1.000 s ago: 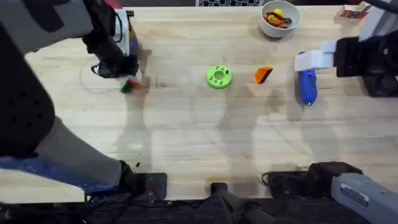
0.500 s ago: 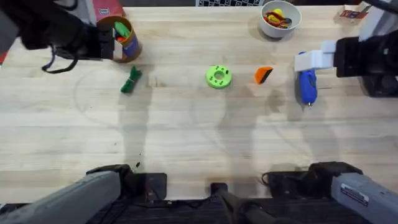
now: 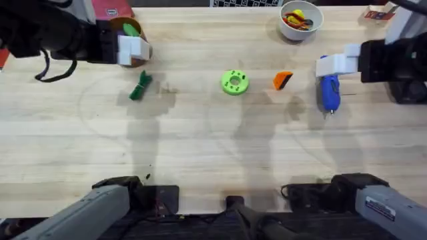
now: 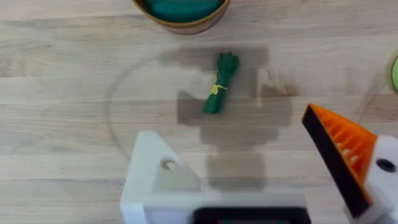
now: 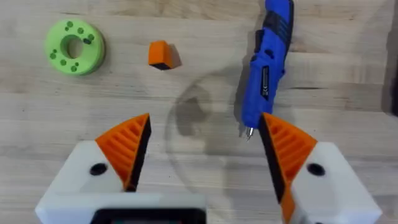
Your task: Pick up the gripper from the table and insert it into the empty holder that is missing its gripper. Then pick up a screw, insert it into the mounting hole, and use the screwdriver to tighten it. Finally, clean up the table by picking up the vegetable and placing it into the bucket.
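Pale wooden tabletop point(image 3: 213, 153): small green bundled vegetable point(image 3: 141, 86), probably light and soft, best pinched mid-bundle; both white grippers, left point(image 4: 261, 155) and right point(image 5: 202, 146), open, empty.

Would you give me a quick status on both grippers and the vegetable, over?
Left gripper open, empty, by the bucket. Right gripper open, empty, over the blue screwdriver. Green vegetable lying on the table, not yet in the bucket. Nothing blocking it.

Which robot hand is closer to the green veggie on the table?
The left hand. It hovers just beyond the green veggie, by the bucket. The right hand is far across the table, over the blue screwdriver.
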